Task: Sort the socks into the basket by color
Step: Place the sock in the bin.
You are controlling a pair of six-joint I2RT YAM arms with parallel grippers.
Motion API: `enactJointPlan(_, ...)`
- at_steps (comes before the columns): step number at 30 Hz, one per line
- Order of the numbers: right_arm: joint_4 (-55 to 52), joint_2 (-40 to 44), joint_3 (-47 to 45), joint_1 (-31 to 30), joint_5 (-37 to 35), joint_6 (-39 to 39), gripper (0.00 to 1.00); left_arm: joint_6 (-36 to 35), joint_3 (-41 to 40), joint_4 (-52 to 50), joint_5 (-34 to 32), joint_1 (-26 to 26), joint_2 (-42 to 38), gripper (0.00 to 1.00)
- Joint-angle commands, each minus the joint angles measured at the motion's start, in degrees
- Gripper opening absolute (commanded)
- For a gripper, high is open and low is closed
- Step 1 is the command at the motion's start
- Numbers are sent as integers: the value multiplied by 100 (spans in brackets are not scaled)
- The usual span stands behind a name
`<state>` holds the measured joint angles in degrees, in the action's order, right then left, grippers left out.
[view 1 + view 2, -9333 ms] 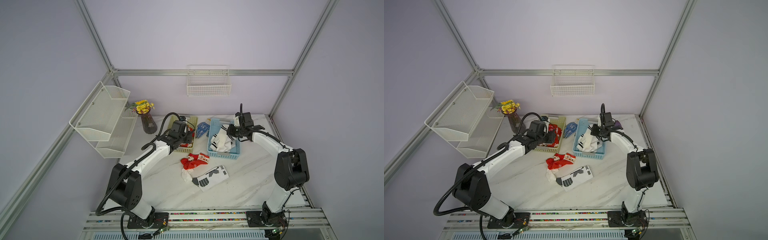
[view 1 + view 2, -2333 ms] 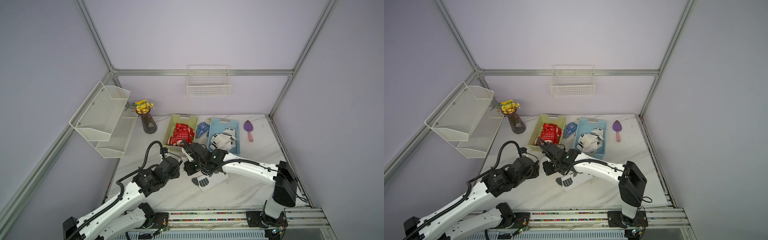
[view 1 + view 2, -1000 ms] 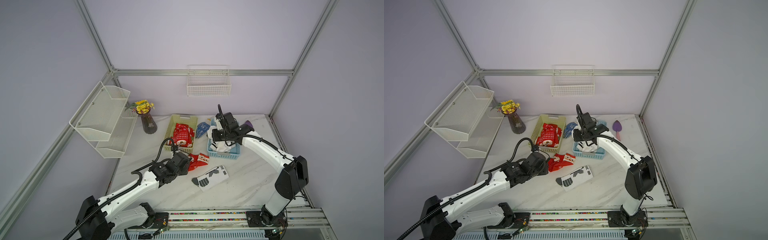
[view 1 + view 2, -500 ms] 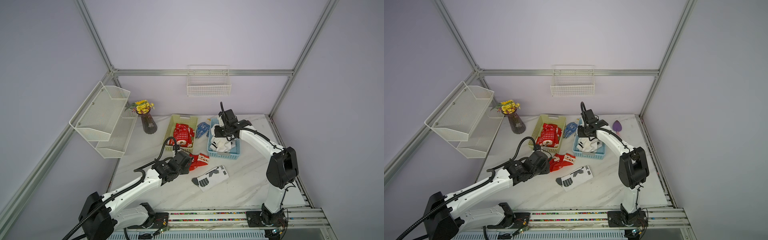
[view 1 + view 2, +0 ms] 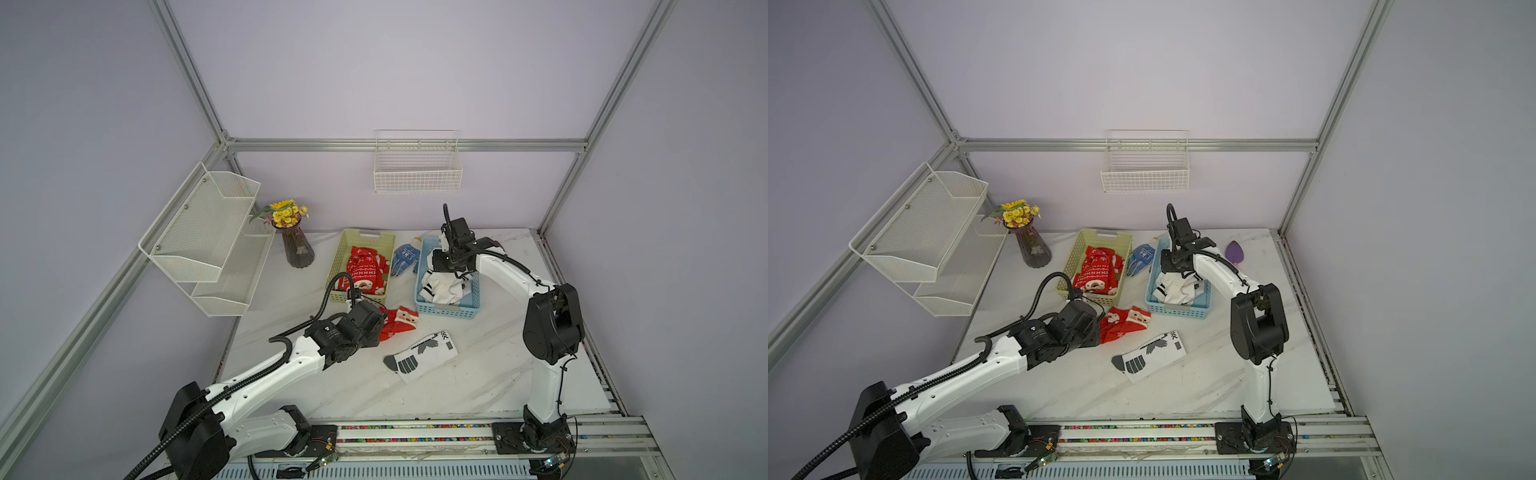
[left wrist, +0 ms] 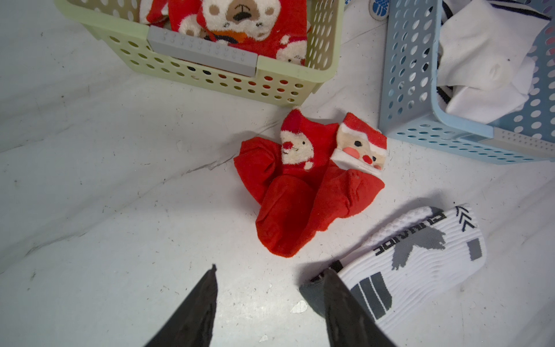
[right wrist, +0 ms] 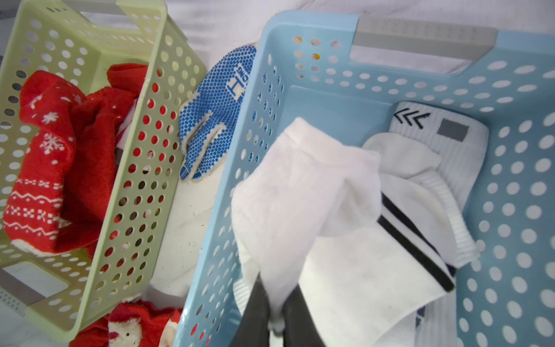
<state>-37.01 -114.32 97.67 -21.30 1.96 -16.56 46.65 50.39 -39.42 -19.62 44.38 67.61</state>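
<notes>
A limp white sock (image 7: 300, 186) is pinched in the closed right claw (image 7: 276, 303) over the blue basket (image 7: 315, 24). The half-parted, empty left claw (image 6: 270, 270) is held near soft red socks (image 6: 300, 192) on the bench (image 6: 120, 180), best gathered at a fold.

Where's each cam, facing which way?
Both top views: high behind the bases, looking down on white marble table; left arm, right arm show.
Left wrist: on left arm, down at red Santa socks; open jaws show.
Right wrist: above blue perforated plastic basket; jaws shut on white sock.
Wrists share: green perforated plastic basket, red Santa socks.
</notes>
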Motion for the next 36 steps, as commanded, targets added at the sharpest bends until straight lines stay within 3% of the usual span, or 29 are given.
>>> enactJointPlan(1,166,-208,129,90,-72,87,12,-51,383,118,-31,-17,6,56)
enactJointPlan(15,374,-639,206,225,16,-23,13,-73,419,112,35,-15,41,57)
enactJointPlan(23,379,-720,182,236,28,-83,30,-86,437,118,102,-17,158,58)
enactJointPlan(36,420,399,-381,232,51,-119,34,-664,533,218,143,-17,561,58)
